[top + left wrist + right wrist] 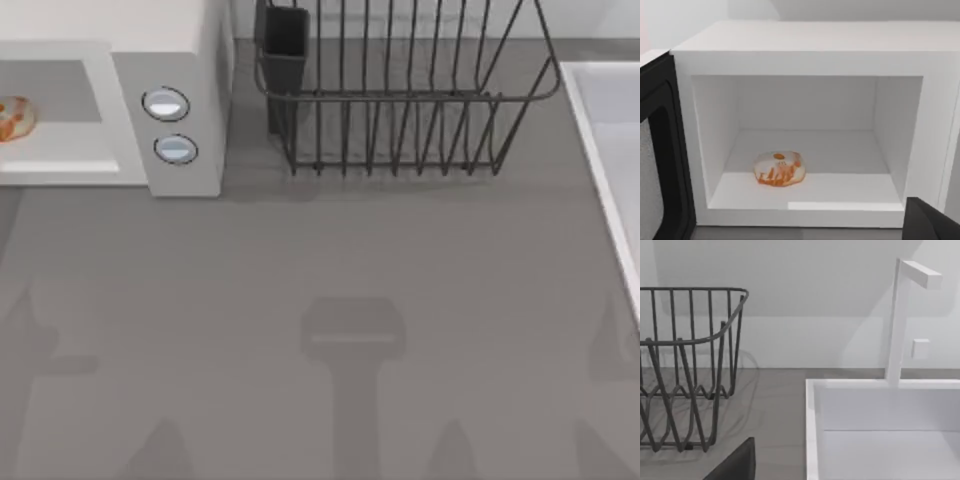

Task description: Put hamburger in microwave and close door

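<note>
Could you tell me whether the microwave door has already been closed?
No, in the left wrist view the door stands swung open beside the microwave, and the hamburger lies exposed on the cavity floor.

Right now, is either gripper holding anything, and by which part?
Nothing is visibly held. The hamburger lies free on the floor of the microwave, whose door stands open. Whether either gripper's fingers are open cannot be told.

Even, soft overhead light, no glare; faint arm shadows on the grey table point(300, 250).
</note>
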Motion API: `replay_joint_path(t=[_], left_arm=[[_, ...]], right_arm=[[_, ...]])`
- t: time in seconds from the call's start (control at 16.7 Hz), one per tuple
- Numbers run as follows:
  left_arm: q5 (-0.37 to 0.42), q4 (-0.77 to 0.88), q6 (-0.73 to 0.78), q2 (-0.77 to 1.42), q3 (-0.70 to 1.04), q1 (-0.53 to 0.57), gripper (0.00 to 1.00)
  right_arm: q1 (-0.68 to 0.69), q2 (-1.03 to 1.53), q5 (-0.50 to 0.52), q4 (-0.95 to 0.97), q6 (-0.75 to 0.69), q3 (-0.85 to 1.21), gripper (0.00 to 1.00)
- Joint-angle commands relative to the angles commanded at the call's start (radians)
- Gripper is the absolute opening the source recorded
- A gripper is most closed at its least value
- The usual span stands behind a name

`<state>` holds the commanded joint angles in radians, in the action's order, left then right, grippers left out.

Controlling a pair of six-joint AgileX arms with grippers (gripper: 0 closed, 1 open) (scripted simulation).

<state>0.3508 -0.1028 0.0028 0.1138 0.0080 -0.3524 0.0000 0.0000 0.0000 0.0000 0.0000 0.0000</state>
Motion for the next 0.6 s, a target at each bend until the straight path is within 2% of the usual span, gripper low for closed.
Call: replay_joint_path(t=[0.36, 0.48, 0.6], left_arm=[[0.217, -0.040, 0.001, 0.006, -0.032, -0.217, 0.00], [0.259, -0.046, 0.001, 0.007, -0.039, -0.258, 0.00], [0.265, -0.048, 0.001, 0.008, -0.041, -0.264, 0.00]], right_arm=[[0.000, 0.000, 0.000, 0.000, 0.000, 0.000, 1.00], [0.000, 0.000, 0.000, 0.000, 0.000, 0.000, 1.00], [0.000, 0.000, 0.000, 0.000, 0.000, 0.000, 1.00]])
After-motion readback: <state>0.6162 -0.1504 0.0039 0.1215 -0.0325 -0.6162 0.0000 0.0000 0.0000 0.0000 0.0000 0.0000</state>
